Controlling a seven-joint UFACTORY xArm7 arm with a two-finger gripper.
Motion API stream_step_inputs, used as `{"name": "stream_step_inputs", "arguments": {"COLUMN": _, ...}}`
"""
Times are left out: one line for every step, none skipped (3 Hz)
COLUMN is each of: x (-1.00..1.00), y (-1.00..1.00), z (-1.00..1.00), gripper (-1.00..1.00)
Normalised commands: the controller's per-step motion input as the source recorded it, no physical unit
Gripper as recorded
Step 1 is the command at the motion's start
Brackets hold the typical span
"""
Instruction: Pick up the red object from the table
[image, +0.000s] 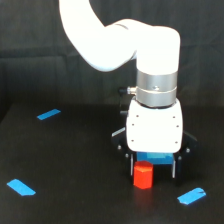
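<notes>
Now the claw hangs low with its two fingers spread wide, and the red object stands upright on the tabletop between them, nearer the left one in the exterior view.

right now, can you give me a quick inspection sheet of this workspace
surface: black table, matte, flat
job's things: red block upright on the table, between the gripper's fingers, not lifted
clutter: three blue tape strips; a blue piece just behind the block, under the gripper body
grippers: gripper low over the block, fingers apart either side of it; contact cannot be told
cables: short dark one at the left of the wrist
surroundings: black cloth backdrop; white arm coming in from above
</notes>
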Motion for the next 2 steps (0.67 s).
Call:
{"name": "stream_step_inputs", "arguments": {"x": 0.04, "y": -0.15, "z": -0.05, "gripper": -0.09}}
{"name": "stream_step_inputs", "arguments": {"x": 0.11, "y": -0.06, "z": 0.02, "gripper": -0.09}}
